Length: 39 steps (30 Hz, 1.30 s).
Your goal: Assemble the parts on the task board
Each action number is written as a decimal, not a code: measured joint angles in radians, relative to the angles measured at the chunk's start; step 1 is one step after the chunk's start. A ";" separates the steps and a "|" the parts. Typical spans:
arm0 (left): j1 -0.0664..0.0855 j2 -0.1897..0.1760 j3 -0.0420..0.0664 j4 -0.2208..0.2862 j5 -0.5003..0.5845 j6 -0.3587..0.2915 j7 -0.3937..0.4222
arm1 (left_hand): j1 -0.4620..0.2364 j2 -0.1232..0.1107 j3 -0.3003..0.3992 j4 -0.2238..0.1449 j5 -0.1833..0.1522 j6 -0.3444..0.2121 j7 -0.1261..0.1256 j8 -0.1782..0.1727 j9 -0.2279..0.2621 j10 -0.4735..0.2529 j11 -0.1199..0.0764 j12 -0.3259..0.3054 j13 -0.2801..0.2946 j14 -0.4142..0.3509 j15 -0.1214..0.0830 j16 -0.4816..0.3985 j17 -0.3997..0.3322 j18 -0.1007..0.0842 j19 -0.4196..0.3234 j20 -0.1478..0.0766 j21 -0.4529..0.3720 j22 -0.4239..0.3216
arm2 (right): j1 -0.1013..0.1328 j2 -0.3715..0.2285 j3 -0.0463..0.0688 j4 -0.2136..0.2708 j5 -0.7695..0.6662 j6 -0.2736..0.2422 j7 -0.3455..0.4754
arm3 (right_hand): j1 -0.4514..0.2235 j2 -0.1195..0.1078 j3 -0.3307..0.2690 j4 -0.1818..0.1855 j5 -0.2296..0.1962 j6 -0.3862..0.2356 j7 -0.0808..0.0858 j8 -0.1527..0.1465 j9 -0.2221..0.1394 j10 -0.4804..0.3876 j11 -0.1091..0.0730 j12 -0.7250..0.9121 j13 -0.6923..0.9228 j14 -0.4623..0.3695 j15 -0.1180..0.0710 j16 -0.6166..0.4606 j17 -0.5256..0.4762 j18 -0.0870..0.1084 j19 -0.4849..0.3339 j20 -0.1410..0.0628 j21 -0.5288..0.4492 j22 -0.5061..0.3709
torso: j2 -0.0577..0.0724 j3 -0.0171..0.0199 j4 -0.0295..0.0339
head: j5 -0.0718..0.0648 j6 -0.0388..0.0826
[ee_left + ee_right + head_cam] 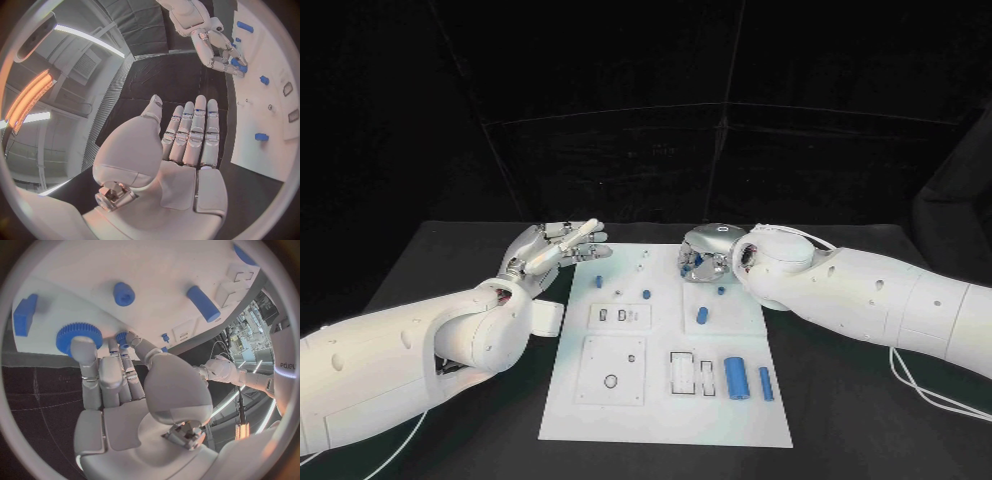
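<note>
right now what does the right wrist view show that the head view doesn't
The right wrist view shows the right hand from behind, one fingertip touching a blue gear, with a small blue part at the other fingertips. The head view shows the left hand open, raised beside the task board, and two blue cylinders lying on the board's near half. Both show the white board, the right hand at its far end and a blue peg.

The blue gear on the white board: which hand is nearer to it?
Right. The right hand touches the blue gear with a fingertip; the left hand is off the board's other side, open.
</note>
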 measured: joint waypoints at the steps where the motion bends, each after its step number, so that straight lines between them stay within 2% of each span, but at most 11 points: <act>1: 0.000 0.000 0.000 0.000 0.000 0.000 -0.001 | 0.000 0.000 0.000 0.000 0.000 0.000 0.000 0.000 0.000 0.000 0.000 0.000 0.000 0.000 0.000 0.000 0.000 0.000 0.000 0.000 0.000 0.000 | 0.000 0.000 0.000 0.000 0.000 0.000 0.000 | 0.000 0.000 0.008 0.000 -0.005 0.007 -0.001 0.000 0.001 0.005 -0.001 0.000 0.001 0.000 0.000 0.005 0.004 0.000 0.002 -0.002 0.008 0.010 | 0.000 0.0001 0.0000 | 0.000 -0.001; 3: 0.000 0.000 0.000 0.000 0.000 0.000 -0.002 | 0.000 0.000 0.000 0.000 0.000 0.000 0.000 0.000 0.000 0.000 0.000 0.000 0.000 0.000 0.000 0.000 0.000 0.000 0.000 0.000 0.000 0.000 | 0.000 0.000 0.000 0.000 0.000 -0.003 0.000 | 0.001 0.001 0.022 0.001 -0.016 0.016 -0.002 0.003 0.002 0.015 -0.005 0.002 0.002 0.000 0.000 0.012 0.012 -0.002 0.008 0.000 0.024 0.030 | 0.000 0.0002 0.0000 | 0.000 -0.002; 4: 0.000 -0.001 0.000 0.000 0.000 0.000 -0.003 | 0.000 0.000 0.000 0.000 0.000 0.000 0.000 0.000 0.000 0.000 0.000 0.000 0.000 0.000 0.000 0.000 0.000 0.000 0.000 0.000 0.000 0.000 | 0.000 0.000 0.000 0.001 -0.001 -0.004 0.000 | 0.003 0.003 0.026 0.003 -0.020 0.019 -0.003 0.007 0.003 0.021 -0.006 0.005 0.002 0.000 0.000 0.018 0.016 -0.015 0.011 0.000 0.032 0.041 | 0.000 0.0002 0.0000 | 0.000 -0.002; 7: 0.000 -0.002 0.000 0.000 0.000 0.000 -0.004 | 0.000 0.000 0.001 -0.004 0.000 0.000 0.000 -0.004 0.000 0.000 0.000 0.000 0.000 0.000 0.000 0.000 0.000 0.000 0.000 0.000 0.000 -0.001 | -0.001 -0.006 -0.001 0.012 -0.001 -0.020 0.000 | 0.003 0.003 0.037 0.008 -0.034 0.025 -0.003 0.007 0.004 0.032 -0.006 0.005 0.002 0.000 0.000 0.031 0.030 -0.016 0.019 -0.001 0.052 0.067 | 0.000 0.0005 0.0000 | 0.001 -0.002; 12: 0.000 -0.005 0.000 0.001 0.000 0.001 -0.007 | 0.000 0.000 -0.001 -0.012 0.000 0.000 0.000 -0.011 0.000 0.000 0.000 -0.011 -0.001 0.004 0.004 -0.008 0.000 0.000 0.022 -0.004 0.000 -0.002 | -0.002 -0.014 -0.001 0.036 0.001 -0.079 -0.005 | 0.003 0.003 0.056 0.018 -0.043 0.040 -0.009 0.007 0.003 0.046 -0.013 0.005 0.002 0.003 -0.003 0.045 0.047 -0.015 0.019 -0.002 0.072 0.095 | 0.000 0.0005 -0.0007 | 0.002 0.003; 16: 0.000 -0.006 0.000 0.001 0.000 0.002 -0.009 | 0.000 0.000 -0.001 -0.012 0.000 0.000 0.000 -0.011 0.000 0.000 0.000 -0.012 -0.001 0.004 0.004 -0.008 0.000 -0.001 0.022 -0.004 0.000 -0.002 | -0.002 -0.004 -0.001 0.035 0.003 -0.124 -0.013 | 0.003 0.003 0.067 0.020 -0.051 0.040 -0.009 0.007 0.004 0.048 -0.015 0.005 0.003 0.004 -0.004 0.048 0.047 -0.015 0.019 -0.002 0.079 0.101 | 0.001 -0.0001 0.0003 | 0.002 0.007; 21: 0.000 -0.005 0.000 -0.001 -0.001 0.003 -0.010 | 0.000 0.000 0.001 -0.015 0.000 0.004 0.004 -0.011 0.000 0.000 0.000 -0.012 -0.001 0.004 0.004 -0.013 0.000 -0.004 0.022 -0.004 0.000 -0.002 | -0.001 0.035 0.000 0.005 0.007 -0.166 -0.024 | 0.003 0.003 0.075 0.021 -0.051 0.040 -0.009 0.006 0.004 0.048 -0.015 0.005 0.003 0.004 -0.004 0.052 0.047 -0.015 0.019 -0.002 0.080 0.103 | 0.002 -0.0002 0.0051 | 0.000 0.009; 27: 0.000 -0.004 0.000 -0.002 -0.001 0.004 -0.010 | 0.000 0.000 0.001 -0.015 0.000 0.004 0.004 -0.011 0.000 0.000 0.000 -0.012 -0.001 0.004 0.004 -0.013 0.000 -0.004 0.022 -0.004 0.000 -0.002 | -0.001 0.086 0.000 -0.044 0.012 -0.191 -0.029 | 0.007 -0.002 0.083 0.021 -0.051 0.040 -0.009 0.006 0.003 0.044 -0.011 0.005 0.003 0.004 -0.004 0.057 0.050 -0.015 0.019 -0.002 0.087 0.105 | 0.004 -0.0013 0.0109 | -0.004 0.014; 33: 0.001 -0.004 0.000 -0.001 -0.001 0.004 -0.011 | 0.000 0.000 0.001 -0.015 0.000 0.004 0.004 -0.011 0.000 0.000 0.000 -0.012 -0.001 0.004 0.004 -0.013 -0.001 -0.004 0.022 -0.004 0.000 -0.003 | -0.001 0.133 0.000 -0.095 0.015 -0.200 -0.030 | 0.007 -0.002 0.087 0.025 -0.055 0.040 -0.009 0.006 0.002 0.044 -0.011 0.001 0.002 0.004 -0.004 0.057 0.050 -0.015 0.019 -0.002 0.087 0.108 | 0.006 -0.0024 0.0139 | -0.003 0.015; 39: 0.002 -0.004 0.000 0.000 -0.001 0.004 -0.012 | 0.000 0.000 -0.002 -0.018 0.000 0.004 0.004 -0.011 0.000 0.000 0.000 -0.016 -0.001 0.003 0.004 -0.019 -0.001 -0.004 0.022 -0.004 0.000 -0.004 | -0.001 0.158 0.000 -0.126 0.016 -0.202 -0.034 | 0.007 -0.002 0.087 0.025 -0.055 0.040 -0.009 0.006 0.001 0.044 -0.011 0.001 0.002 0.004 -0.004 0.056 0.050 -0.015 0.019 -0.002 0.087 0.108 | 0.008 -0.0024 0.0141 | 0.001 0.016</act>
